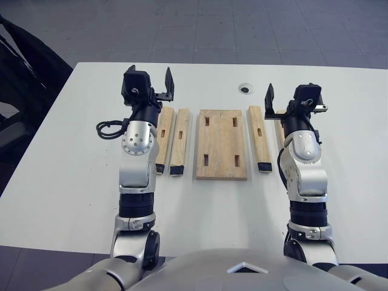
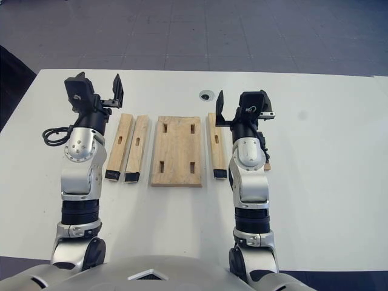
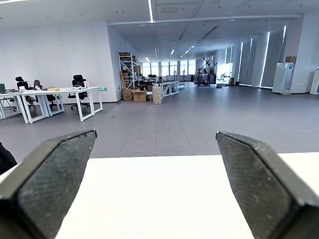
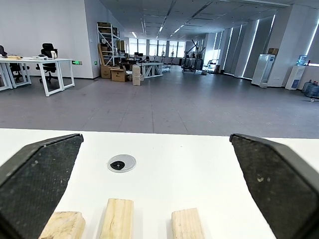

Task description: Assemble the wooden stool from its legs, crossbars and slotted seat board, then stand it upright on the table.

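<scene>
The slotted seat board [image 1: 221, 143] lies flat in the middle of the white table [image 1: 73, 176]. Two slotted wooden pieces [image 1: 165, 139] [image 1: 180, 140] lie side by side to its left. Another piece [image 1: 259, 138] lies to its right, and one more [image 1: 279, 130] is mostly hidden under my right arm. My left gripper [image 1: 150, 80] hangs open above the far ends of the left pieces, holding nothing. My right gripper [image 1: 292, 97] is open over the right pieces; three wooden ends [image 4: 117, 219] show between its fingertips [image 4: 35, 184]. The left wrist view shows open fingertips [image 3: 264, 184] over bare table.
A round cable grommet [image 1: 245, 89] sits in the table beyond the seat board. A black cable loop [image 1: 109, 129] hangs beside my left forearm. The table's far edge [image 1: 230, 64] is close behind the grippers, with grey floor past it.
</scene>
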